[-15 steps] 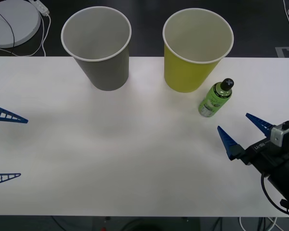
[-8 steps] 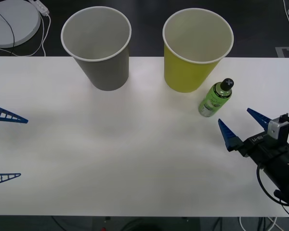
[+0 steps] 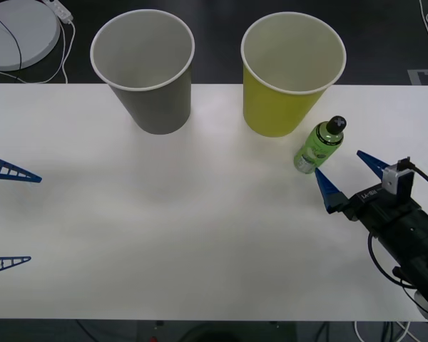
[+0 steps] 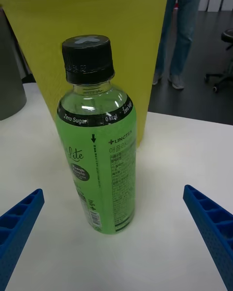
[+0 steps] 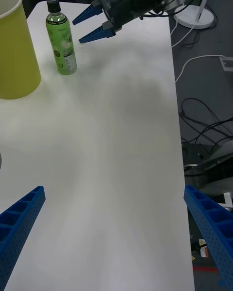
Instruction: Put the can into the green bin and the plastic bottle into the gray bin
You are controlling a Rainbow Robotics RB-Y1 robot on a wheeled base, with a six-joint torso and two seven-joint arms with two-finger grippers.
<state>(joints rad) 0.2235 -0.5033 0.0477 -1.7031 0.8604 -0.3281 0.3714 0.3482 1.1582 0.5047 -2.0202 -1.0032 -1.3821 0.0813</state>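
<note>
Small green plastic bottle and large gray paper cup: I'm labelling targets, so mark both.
Small green plastic bottle [image 3: 317,146]: front view, on its label.
Large gray paper cup [image 3: 157,107]: front view, on its outer wall.

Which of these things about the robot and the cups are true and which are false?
1. The plastic bottle stands upright on the table. True.
2. The right gripper is shut on the bottle. False: its fingers are open and spread, close beside the bottle but not closed on it.
3. The bottle stands next to the green bin. True.
4. The gray bin lies tipped over. False: it stands upright.
5. The left gripper is reaching into the gray bin. False: it waits open at the table's left edge.
</note>
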